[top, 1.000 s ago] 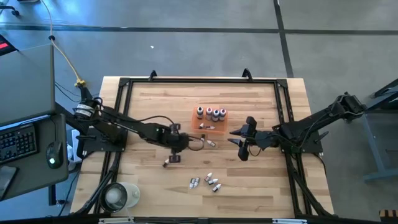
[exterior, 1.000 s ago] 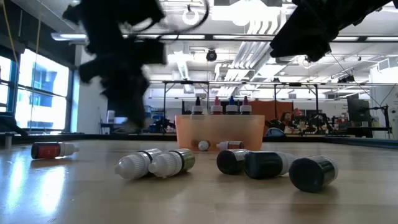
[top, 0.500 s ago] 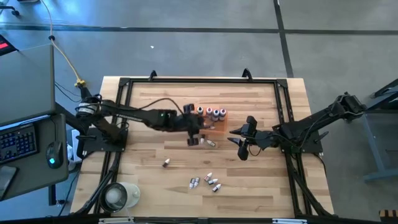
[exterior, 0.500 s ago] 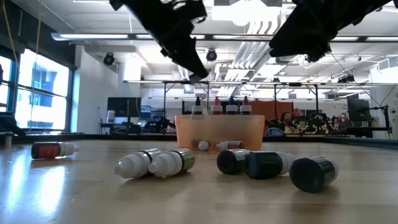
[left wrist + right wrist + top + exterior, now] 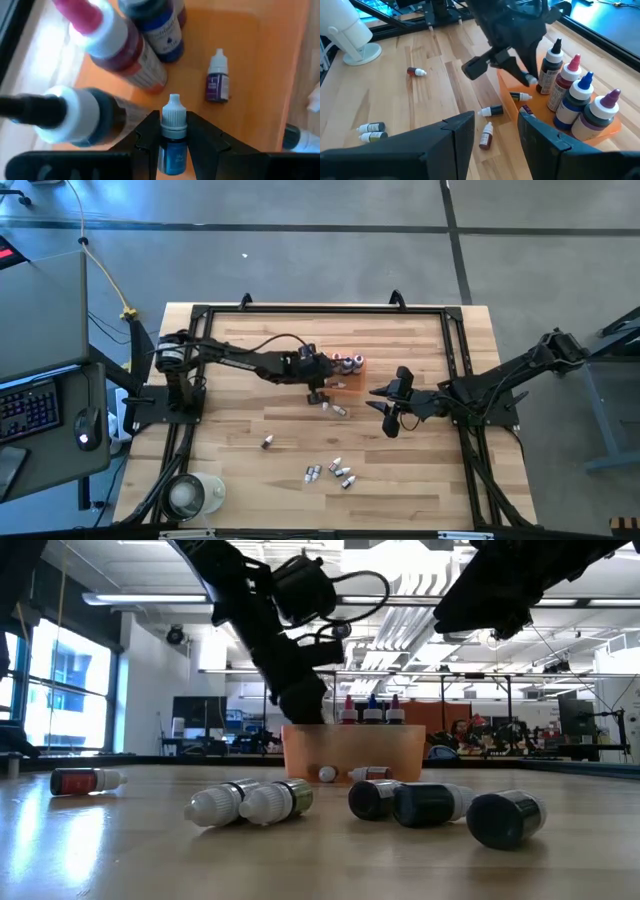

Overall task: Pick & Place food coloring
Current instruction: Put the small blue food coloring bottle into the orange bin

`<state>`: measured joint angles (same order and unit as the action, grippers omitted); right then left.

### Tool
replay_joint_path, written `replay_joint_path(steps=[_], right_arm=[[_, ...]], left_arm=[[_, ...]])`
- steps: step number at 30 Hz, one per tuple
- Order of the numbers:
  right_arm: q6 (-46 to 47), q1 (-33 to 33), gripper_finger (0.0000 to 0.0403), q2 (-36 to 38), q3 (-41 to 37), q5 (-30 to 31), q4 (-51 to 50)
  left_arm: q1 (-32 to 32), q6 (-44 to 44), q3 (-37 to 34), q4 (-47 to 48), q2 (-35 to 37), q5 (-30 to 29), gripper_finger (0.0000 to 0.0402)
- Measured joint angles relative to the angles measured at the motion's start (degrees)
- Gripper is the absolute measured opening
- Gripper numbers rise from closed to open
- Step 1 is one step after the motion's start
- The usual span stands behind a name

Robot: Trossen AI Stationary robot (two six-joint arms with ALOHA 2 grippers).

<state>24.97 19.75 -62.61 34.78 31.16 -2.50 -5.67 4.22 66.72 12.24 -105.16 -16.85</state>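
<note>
Landmark: orange tray (image 5: 337,376), near the middle of the tabletop (image 5: 240,470) toward its far side.
Left end effector (image 5: 318,384): over the tray's near-left corner, its two fingers closed on a small blue bottle (image 5: 173,134) with a white tip, gripped by the body with the tip pointing away from the wrist.
Held bottle: above the tray floor, just beside the tall bottles.
Tall bottles (image 5: 576,100): four standing upright in the tray, with dark, pink, blue and purple caps.
Lying in tray: one small purple-labelled bottle (image 5: 218,77) flat on the tray floor; a second small one (image 5: 520,96) at the tray's near edge.
Beside tray: two small bottles (image 5: 488,122) on the tabletop just in front of it.
Cluster (image 5: 335,472): about five small bottles lying together, well in front of the tray.
Lone bottle (image 5: 267,442): red-labelled, in front and left of the tray, apart from the cluster.
Right end effector (image 5: 390,411): hovers right of the tray, fingers spread apart, holding nothing.
White device on a round-based stand: front-left corner of the tabletop, far from the tray.
</note>
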Motion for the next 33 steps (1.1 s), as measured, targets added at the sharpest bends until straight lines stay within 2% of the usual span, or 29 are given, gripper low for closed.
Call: replay_joint_path(steps=[6, 15, 20, 25, 33], right_arm=[[0.0, 0.0, 0.0144, 0.0, 0.0, 0.0, 0.0], [0.0, 0.0, 0.0144, 0.0, 0.0, 0.0, 0.1], [0.0, 0.0, 0.0144, 0.0, 0.0, 0.0, 0.1], [0.0, 0.0, 0.0144, 0.0, 0.0, 0.0, 0.2], [-0.1, 0.0, 0.0144, 0.0, 0.0, -0.1, 0.0]], left_arm=[[0.0, 6.0, 0.0, -1.6, -1.4, 1.8, 0.0079], [0.0, 6.5, 0.4, -1.3, -1.2, 1.0, 0.0079], [0.0, 6.5, 3.7, 1.3, -1.2, 2.1, 0.0079], [0.0, 6.5, 6.5, 1.4, -1.2, 0.2, 0.0079], [1.3, 6.5, 6.6, 1.6, -1.2, -1.3, 0.0079]])
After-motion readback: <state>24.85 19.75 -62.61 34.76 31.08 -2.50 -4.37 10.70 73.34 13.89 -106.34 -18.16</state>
